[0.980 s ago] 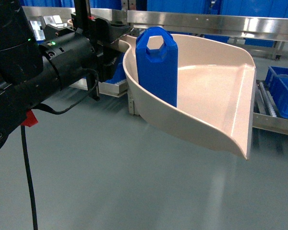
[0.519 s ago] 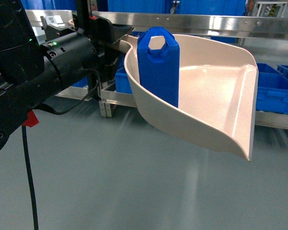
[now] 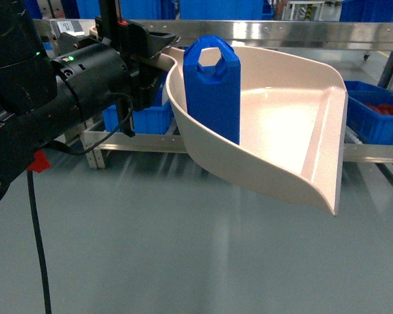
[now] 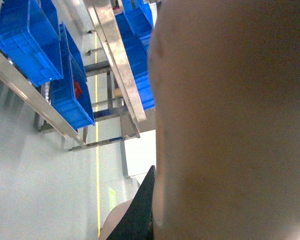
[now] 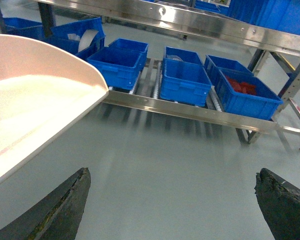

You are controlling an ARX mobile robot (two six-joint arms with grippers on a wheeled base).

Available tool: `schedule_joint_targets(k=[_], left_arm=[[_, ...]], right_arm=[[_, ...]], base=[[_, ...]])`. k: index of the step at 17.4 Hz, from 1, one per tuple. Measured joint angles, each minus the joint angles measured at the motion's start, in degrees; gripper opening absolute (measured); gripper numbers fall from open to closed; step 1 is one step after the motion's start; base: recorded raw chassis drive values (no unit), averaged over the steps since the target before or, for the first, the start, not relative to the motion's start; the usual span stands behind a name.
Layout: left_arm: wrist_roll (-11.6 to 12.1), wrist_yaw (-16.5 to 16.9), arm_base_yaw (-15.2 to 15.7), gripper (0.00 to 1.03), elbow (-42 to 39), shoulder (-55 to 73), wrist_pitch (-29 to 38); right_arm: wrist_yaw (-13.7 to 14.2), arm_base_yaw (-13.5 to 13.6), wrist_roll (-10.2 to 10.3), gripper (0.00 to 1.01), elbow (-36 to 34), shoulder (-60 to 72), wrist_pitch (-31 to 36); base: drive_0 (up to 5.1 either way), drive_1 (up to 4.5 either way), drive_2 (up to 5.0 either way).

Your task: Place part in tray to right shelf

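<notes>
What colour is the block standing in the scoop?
Bright blue; the block shows best in the head view.

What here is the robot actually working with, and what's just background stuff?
Part of the job:
- blue part, standing in the tray
- cream tray, carried by the left tool
- steel shelf rail, where it is headed

Just lying about:
- blue crates on the shelf
- red pieces in one crate
- right tool, open and empty
</notes>
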Motion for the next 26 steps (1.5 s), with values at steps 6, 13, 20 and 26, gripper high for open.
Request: schedule_joint_targets(k=[6,13,20,26], left_arm=[[0.0,0.04,0.15,0.15,0.02,0.0,-0.02],[0.0,-0.04,0.09,0.15,0.02,0.0,-0.02],[0.02,0.0,0.09,0.15,0.02,0.0,-0.02],[0.0,-0.02,0.09,0.15,0.02,0.0,-0.04]], right_arm=[[0.13,-0.02,0.0,0.98,0.0,0.0,0.02],[0.15,0.0,0.0,0.98,0.0,0.0,0.02],[0.09,0.0,0.0,0.98,0.0,0.0,0.0],[0.04,0.0,0.0,0.98,0.0,0.0,0.07]], base=[[-0.4,-0.37,-0.4],[0.0,0.0,0.0],[0.0,0.0,0.0],[0.0,0.0,0.0]])
